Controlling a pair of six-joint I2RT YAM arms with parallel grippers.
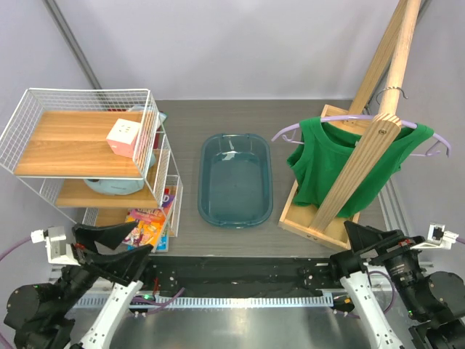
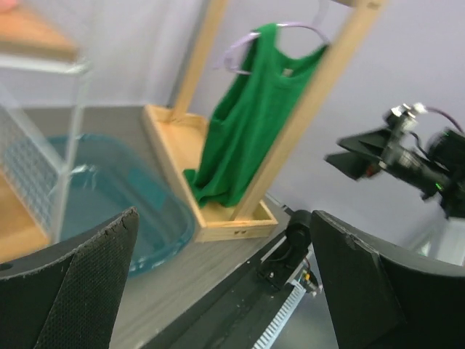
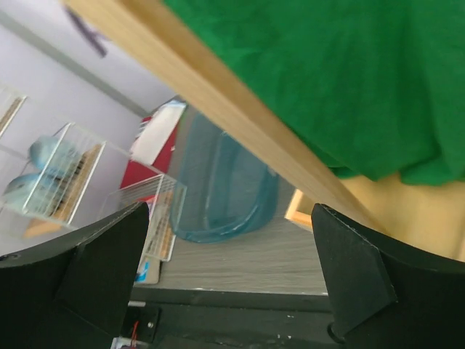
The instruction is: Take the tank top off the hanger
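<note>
The green tank top (image 1: 330,163) hangs on the lilac hanger (image 1: 290,131), whose silver hook (image 1: 390,92) is over a wooden rod. It also shows in the left wrist view (image 2: 251,120) with the hanger (image 2: 240,52), and fills the top of the right wrist view (image 3: 349,73). My left gripper (image 1: 120,251) is open and empty at the near left, far from the top. My right gripper (image 1: 367,243) is open and empty, just in front of the wooden stand and below the top's hem.
The wooden stand (image 1: 312,225) has a tray base and slanted posts (image 1: 363,149). A blue plastic tub (image 1: 235,179) sits mid-table. A white wire shelf (image 1: 87,138) with a pink box (image 1: 123,137) stands at the left, with colourful packets (image 1: 149,222) below.
</note>
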